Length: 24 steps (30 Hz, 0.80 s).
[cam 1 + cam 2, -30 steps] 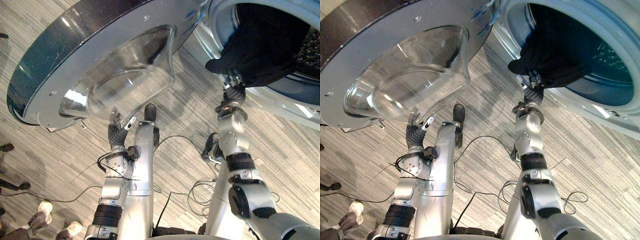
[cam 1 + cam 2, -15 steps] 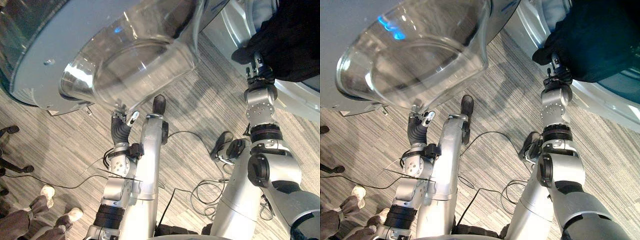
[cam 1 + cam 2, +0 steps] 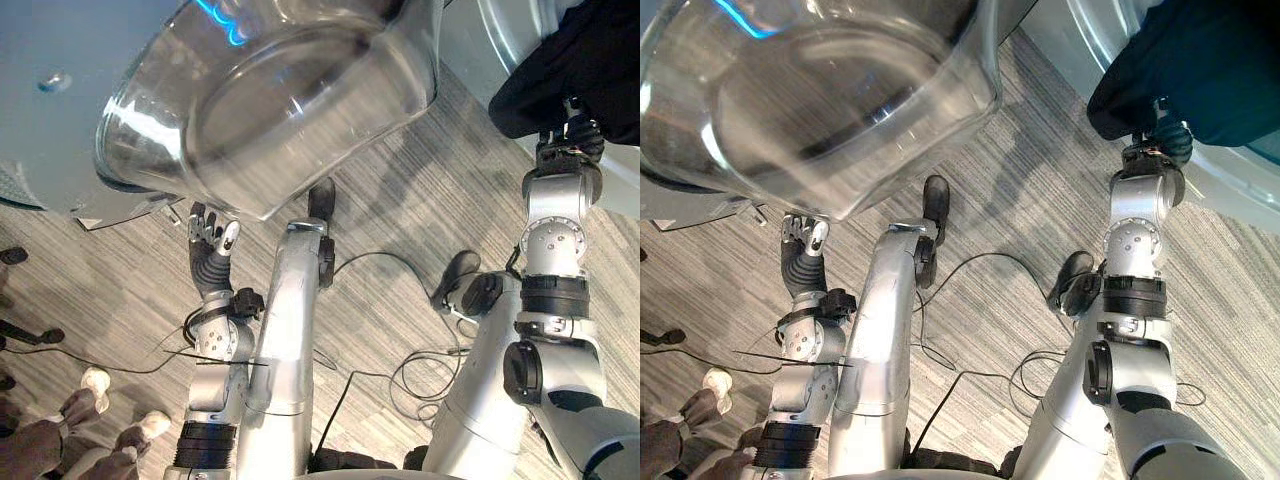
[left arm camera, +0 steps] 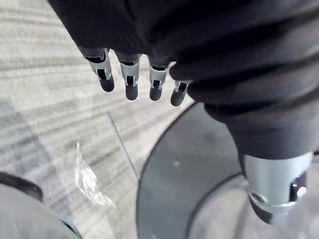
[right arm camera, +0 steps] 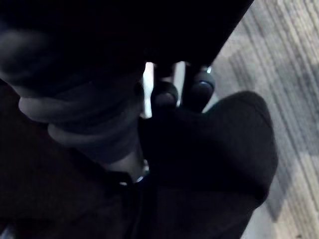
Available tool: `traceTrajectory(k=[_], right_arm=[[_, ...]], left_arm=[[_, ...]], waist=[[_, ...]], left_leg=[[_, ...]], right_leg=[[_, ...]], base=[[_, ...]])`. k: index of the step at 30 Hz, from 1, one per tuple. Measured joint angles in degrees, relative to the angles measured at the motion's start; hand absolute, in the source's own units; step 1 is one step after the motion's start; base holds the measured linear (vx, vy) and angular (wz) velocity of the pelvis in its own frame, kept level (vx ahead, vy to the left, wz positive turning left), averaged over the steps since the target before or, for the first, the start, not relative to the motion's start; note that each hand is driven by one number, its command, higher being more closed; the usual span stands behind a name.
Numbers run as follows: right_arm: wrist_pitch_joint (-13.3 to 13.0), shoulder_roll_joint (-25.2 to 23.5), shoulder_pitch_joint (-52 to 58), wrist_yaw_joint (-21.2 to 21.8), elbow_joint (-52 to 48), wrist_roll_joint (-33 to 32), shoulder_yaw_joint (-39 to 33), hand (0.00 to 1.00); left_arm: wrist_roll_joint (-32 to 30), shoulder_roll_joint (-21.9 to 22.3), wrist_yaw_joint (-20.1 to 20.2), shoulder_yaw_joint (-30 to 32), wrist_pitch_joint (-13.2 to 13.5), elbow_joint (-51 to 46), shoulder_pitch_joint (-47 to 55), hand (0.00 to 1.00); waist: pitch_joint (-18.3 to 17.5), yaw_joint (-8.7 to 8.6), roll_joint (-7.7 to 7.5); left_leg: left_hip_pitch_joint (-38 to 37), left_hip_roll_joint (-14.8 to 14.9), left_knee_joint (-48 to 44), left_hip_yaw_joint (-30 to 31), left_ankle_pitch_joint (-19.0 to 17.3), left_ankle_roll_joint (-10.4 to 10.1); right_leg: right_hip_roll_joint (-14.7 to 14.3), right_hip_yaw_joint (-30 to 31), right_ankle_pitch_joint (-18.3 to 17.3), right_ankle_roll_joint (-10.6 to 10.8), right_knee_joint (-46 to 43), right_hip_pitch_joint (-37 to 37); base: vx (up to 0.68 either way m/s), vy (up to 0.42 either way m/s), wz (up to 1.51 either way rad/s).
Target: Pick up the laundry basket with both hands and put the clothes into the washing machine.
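One black crumpled cloth [image 3: 592,58] hangs from the round opening of the silver-white washing machine [image 3: 503,28], a fold of it drooping over the rim and down onto our right hand [image 3: 570,130]. That hand is raised straight up on its arm, directly beneath the cloth and touching it. In our right wrist view the dark fingertips [image 5: 201,85] lie against the fabric, which bunches up all round them. The fabric is dark, but we can make out a grip: the hand is closed on the cloth, not only pressed into it.

Beside that hand, toward our left, the machine's round door stands swung open. Its clear glass bowl [image 3: 270,95] bulges out of a grey ring and hangs over our left hand [image 3: 208,248]. This hand is held just under the bowl's lower edge. In our left wrist view its fingers [image 4: 130,75] are straight in a row, with the thumb apart. It is fully open and holds nothing, and we cannot tell whether the fingertips touch the glass.

Below both hands lies a grey striped carpet floor [image 3: 395,215]. Well away from our left hand, low on that side, a person's white shoe [image 3: 94,383] rests on the carpet.
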State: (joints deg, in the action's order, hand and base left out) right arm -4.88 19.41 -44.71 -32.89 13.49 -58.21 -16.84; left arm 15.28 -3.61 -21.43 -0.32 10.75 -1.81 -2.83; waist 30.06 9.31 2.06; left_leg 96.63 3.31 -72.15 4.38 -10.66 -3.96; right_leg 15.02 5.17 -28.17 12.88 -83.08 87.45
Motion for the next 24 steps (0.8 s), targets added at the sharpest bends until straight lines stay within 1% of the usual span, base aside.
traceTrajectory(k=[1, 2, 3, 4, 5, 6, 7, 8, 9, 10, 11, 12, 13, 15, 16, 21, 24], right_arm=[[0.0, -0.17, 0.98, -0.56, -1.71, 1.23, 0.41, 1.0], [0.0, -0.17, 1.35, -1.03, -2.32, 2.35, 0.92, 1.0], [-0.8, -0.12, 2.15, -1.49, -4.47, 4.68, 0.9, 1.0], [-0.56, -0.02, 2.55, -2.01, -5.2, 4.85, 1.72, 1.0], [-1.42, 0.55, 2.92, -2.04, -6.98, 6.53, 2.0, 1.0], [-4.4, 2.69, 2.71, -1.72, -8.84, 7.54, 2.02, 1.0], [-10.1, 9.92, -0.6, -1.51, -10.27, 9.3, 1.72, 1.0], [-12.24, 14.49, -4.23, -1.28, -9.55, 9.72, 1.38, 1.0], [-15.04, 22.81, -13.76, -1.0, -5.22, 12.13, 0.99, 1.0], [-16.37, 27.75, -23.0, 0.68, 1.6, 10.82, 2.32, 1.0], [-16.44, 28.79, -26.75, 1.12, 5.74, 10.49, 4.75, 1.0], [-16.77, 27.8, -30.52, 1.68, 8.92, 10.09, 5.85, 1.0], [-16.49, 25.41, -32.83, 1.97, 10.38, 7.89, 6.42, 1.0], [-14.65, 24.03, -35.4, 1.98, 11.51, 5.42, 8.79, 1.0], [-14.57, 23.34, -36.41, 2.03, 11.98, 5.34, 9.35, 1.0], [-14.64, 20.19, -39.68, 3.01, 12.04, 4.85, 10.28, 1.0], [-14.82, 19.0, -40.08, 3.05, 12.56, 6.71, 10.19, 1.0]], left_arm=[[-0.32, -0.25, 0.04, 0.21, -1.57, 0.49, 1.07, 0.0], [-0.38, -0.55, 0.05, 0.28, -2.04, 0.3, 1.62, 0.0], [-1.12, -0.81, 0.08, 0.33, -2.16, 0.08, 2.27, 0.0], [-1.53, -1.03, 0.07, 0.56, -2.07, -0.11, 2.88, 0.0], [-2.34, -1.13, 0.03, 0.97, -2.02, -0.14, 4.05, 0.0], [-2.51, -1.16, 0.04, 1.01, -2.06, -0.03, 4.74, 0.0], [-2.51, -1.27, 0.03, 1.25, -2.01, -0.07, 6.06, 0.0], [-2.5, -1.4, 0.0, 1.53, -2.01, 0.15, 6.73, 0.0], [-2.48, -1.61, 0.0, 2.35, -2.02, 1.08, 7.32, 0.0], [-2.39, -2.42, 0.0, 2.55, -1.93, 2.5, 6.94, 0.0], [-2.41, -2.81, 0.01, 2.5, -1.92, 3.3, 6.39, 0.0], [-2.4, -3.23, 0.0, 2.41, -1.8, 4.36, 5.86, 0.0], [-2.2, -3.8, 0.0, 2.08, -1.78, 5.41, 5.15, 0.0], [-1.04, -4.12, -0.05, 1.35, -1.62, 5.64, 4.99, 0.0], [-0.44, -4.15, -0.11, 1.26, -1.53, 5.67, 4.99, 0.0], [0.04, -4.54, -0.17, 1.03, -1.51, 5.79, 4.35, 0.0], [0.03, -4.74, -0.44, 1.05, -1.43, 5.8, 3.68, 0.0]], waist=[[0.04, -0.47, -0.07], [0.06, -0.88, -0.1], [0.11, -1.21, -0.19], [0.22, -1.71, -0.39], [0.26, -2.48, -0.46], [0.26, -2.65, -0.46], [0.25, -3.35, -0.44], [0.23, -3.98, -0.41], [0.22, -5.05, -0.38], [0.22, -5.44, -0.4], [0.24, -5.33, -0.44], [0.24, -5.28, -0.47], [0.24, -5.0, -0.48], [0.24, -3.88, -0.48], [0.24, -3.83, -0.48], [0.23, -3.71, -0.47], [0.19, -3.75, -0.4]], left_leg=[[0.27, -0.2, -0.05, -0.02, 0.03, 0.05], [0.5, -0.26, -0.15, -0.06, 0.07, 0.11], [0.69, -0.31, -0.47, -0.15, -0.01, 0.24], [0.68, -0.32, -0.62, -0.25, -0.04, 0.29], [0.69, -0.37, -0.79, -0.5, -0.06, 0.46], [0.67, -0.37, -0.81, -0.77, -0.18, 0.7], [0.67, -0.37, -0.89, -1.09, -0.13, 1.0], [0.66, -0.36, -0.87, -1.3, 0.03, 1.25], [0.5, -0.21, -0.7, -1.83, -0.07, 1.53], [-0.15, 0.47, -0.29, -2.7, -0.08, 1.56], [-0.62, 0.92, 0.07, -3.15, -0.08, 1.57], [-1.3, 1.46, 0.91, -3.64, -0.03, 1.63], [-2.12, 2.05, 2.41, -4.34, 0.2, 1.64], [-2.74, 2.82, 4.28, -4.54, 1.75, 1.76], [-2.83, 2.8, 4.56, -4.5, 1.97, 1.44], [-3.49, 2.81, 5.13, -3.04, 2.65, 1.58], [-3.69, 2.86, 5.23, -2.78, 2.67, 1.49]], right_leg=[[-0.02, 0.15, 0.0, 0.0, 0.2, -0.02], [-0.07, 0.31, 0.0, 0.0, 0.29, -0.02], [-0.1, 0.53, 0.0, 0.01, 0.27, -0.03], [-0.1, 0.66, 0.01, 0.03, 0.27, -0.1], [-0.02, 0.94, 0.17, 0.36, 0.26, -0.16], [-0.01, 1.28, 0.36, 0.75, 0.28, -0.11], [0.01, 1.66, 0.64, 1.26, 0.31, -0.04], [0.03, 1.92, 0.75, 1.49, 0.33, 0.01], [0.0, 2.51, 0.94, 1.8, 0.38, 0.22], [-0.09, 3.02, 1.25, 1.78, 0.47, 0.2], [-0.08, 3.12, 1.39, 1.75, 0.64, 0.01], [-0.16, 3.1, 1.62, 1.78, 1.19, -0.38], [-0.23, 3.07, 2.07, 1.87, 2.24, -0.59], [-1.01, 2.82, 2.78, 2.32, 3.71, -0.58], [-1.04, 2.58, 2.78, 2.26, 3.83, -0.69], [-0.91, 0.42, 1.76, 0.72, 3.86, -2.12], [-0.85, 0.01, 1.4, 0.1, 3.48, -2.37]], base=[[0.03, 0.007, 0.08], [0.03, 0.016, 0.03], [0.0, 0.0, 0.0], [0.0, 0.0, 0.0], [-0.02, 0.021, -0.03], [-0.04, 0.026, -0.05], [-0.05, 0.021, -0.05], [-0.06, 0.019, -0.06], [-0.07, 0.004, -0.05], [-0.07, -0.011, -0.04], [-0.06, -0.04, 0.0], [-0.03, -0.049, 0.02], [-0.02, -0.062, -0.01], [0.01, -0.061, -0.12], [0.03, -0.043, -0.06], [0.04, -0.024, 0.07], [0.01, -0.014, 0.05]])
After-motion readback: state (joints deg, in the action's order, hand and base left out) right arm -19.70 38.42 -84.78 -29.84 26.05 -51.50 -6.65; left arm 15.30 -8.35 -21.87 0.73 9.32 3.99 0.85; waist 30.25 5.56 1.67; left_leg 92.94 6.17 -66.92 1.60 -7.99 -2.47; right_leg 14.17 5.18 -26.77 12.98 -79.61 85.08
